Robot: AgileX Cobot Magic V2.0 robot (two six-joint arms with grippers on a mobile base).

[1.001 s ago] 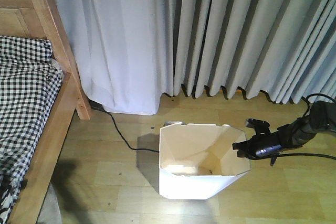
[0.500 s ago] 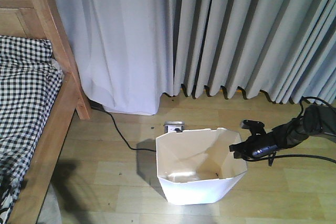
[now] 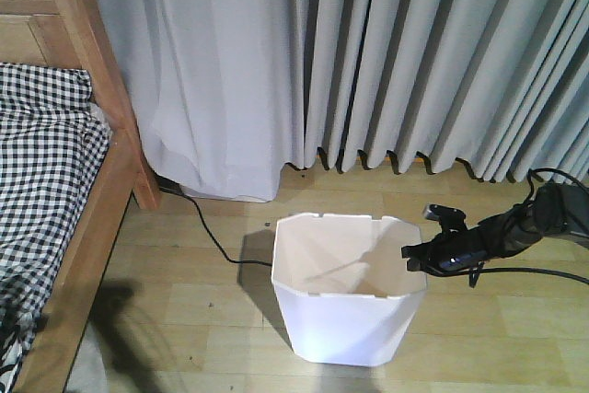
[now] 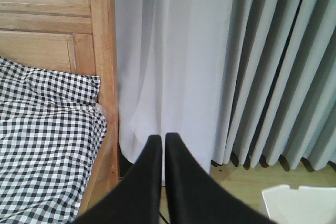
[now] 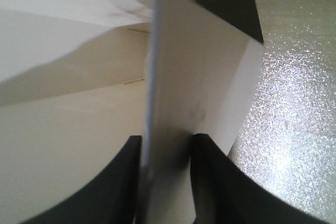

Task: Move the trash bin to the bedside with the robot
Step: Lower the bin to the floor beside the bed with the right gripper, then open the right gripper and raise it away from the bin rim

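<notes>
The white faceted trash bin (image 3: 345,319) stands on the wooden floor in front of the curtains, its cream inside showing. My right gripper (image 3: 411,258) reaches in from the right and is slightly open around the bin's right rim. In the right wrist view the bin wall (image 5: 199,77) runs between the two black fingers of the right gripper (image 5: 165,140). The bedside is at the left: a wooden corner post (image 3: 101,62) and checked bedding (image 3: 46,154). My left gripper (image 4: 163,136) is shut on nothing and faces the white curtain. A bin corner (image 4: 299,203) shows at its lower right.
Grey and white curtains (image 3: 368,52) hang behind the bin down to the floor. A black cable (image 3: 216,241) runs over the floor from the bed post toward the bin. Another black cable (image 3: 538,271) trails from the right arm.
The bin has shifted a little to the left with the right gripper and tipped from leaning toward the camera to nearly upright. It now hides the small white object behind it.
</notes>
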